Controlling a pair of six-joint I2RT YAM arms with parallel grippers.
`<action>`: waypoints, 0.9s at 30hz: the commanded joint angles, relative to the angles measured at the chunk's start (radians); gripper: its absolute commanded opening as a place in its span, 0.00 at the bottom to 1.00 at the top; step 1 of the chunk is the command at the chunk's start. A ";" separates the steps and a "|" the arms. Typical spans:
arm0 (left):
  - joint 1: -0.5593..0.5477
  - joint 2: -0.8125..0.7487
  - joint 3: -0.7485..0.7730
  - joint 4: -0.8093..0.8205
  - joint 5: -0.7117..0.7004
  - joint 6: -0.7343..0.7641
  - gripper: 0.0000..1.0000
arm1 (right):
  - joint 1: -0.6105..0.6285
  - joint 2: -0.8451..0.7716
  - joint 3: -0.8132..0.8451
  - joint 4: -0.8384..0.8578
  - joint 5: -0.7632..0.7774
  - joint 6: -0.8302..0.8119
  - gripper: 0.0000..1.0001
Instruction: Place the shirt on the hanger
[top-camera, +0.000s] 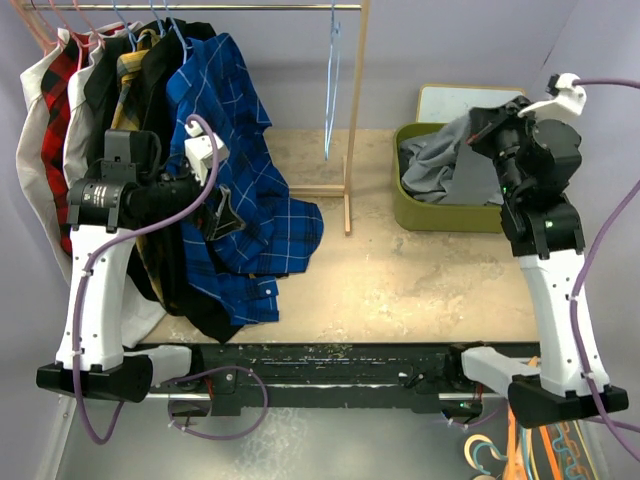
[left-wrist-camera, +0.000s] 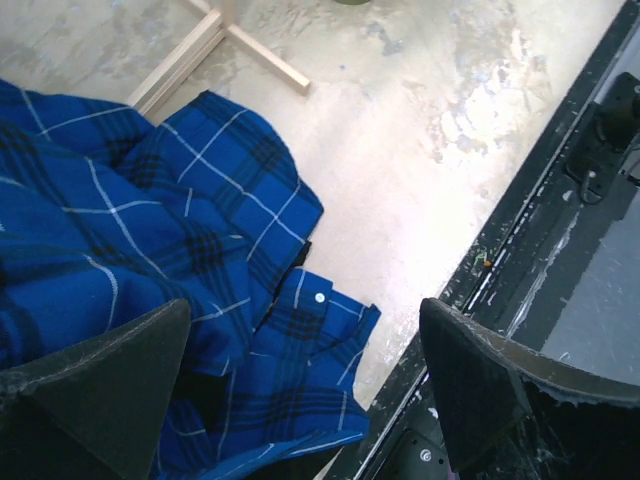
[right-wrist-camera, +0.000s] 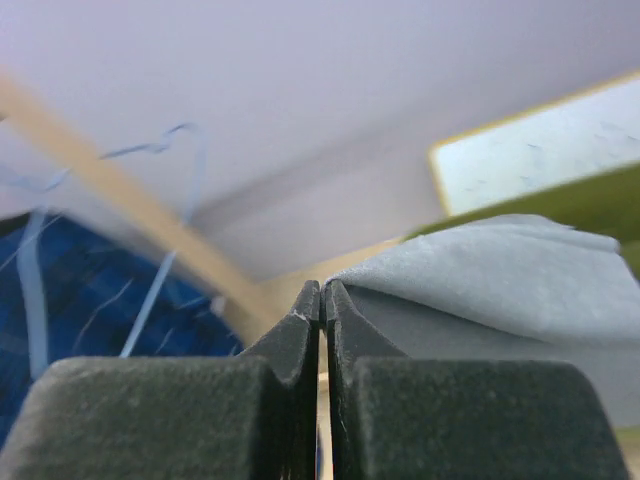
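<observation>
Far right of the table, the shirt sits crumpled in the olive-green bin. It is a bunched heap with no readable long axis, collar and sleeves not distinguishable. One fold is drawn up into a peak pointing up and right toward the right gripper.

Right gripper: jaws almost fully together, only a hairline slit between the pads in the wrist view. Grey fabric runs right up to the fingertips on the right-hand pad's side, so it reads as pinching an edge of the shirt. How deep the bite is, can't tell.

The hanger hangs from the metal rail of the clothes rack, just left of the wooden upright. Hook up, long axis straight down. It is edge-on to the top camera, so it shows as a thin blue line. It is well apart from the shirt, with nothing on it.

Left gripper: fingers spread wide, holding nothing. It hovers over the lower hem and cuff area of the blue checked shirt, which hangs at the rack's left end with other garments. Can't tell whether it touches the cloth.
</observation>
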 joint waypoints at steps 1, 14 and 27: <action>-0.006 0.004 0.056 -0.024 0.108 0.047 0.99 | 0.096 -0.021 0.114 0.081 -0.145 -0.146 0.00; -0.006 0.004 0.066 -0.053 0.205 0.077 0.99 | 0.248 -0.084 -0.016 0.647 -1.182 0.148 0.00; -0.006 -0.015 0.014 -0.032 0.172 0.068 0.99 | 0.466 -0.056 -0.374 0.431 -0.873 -0.250 0.83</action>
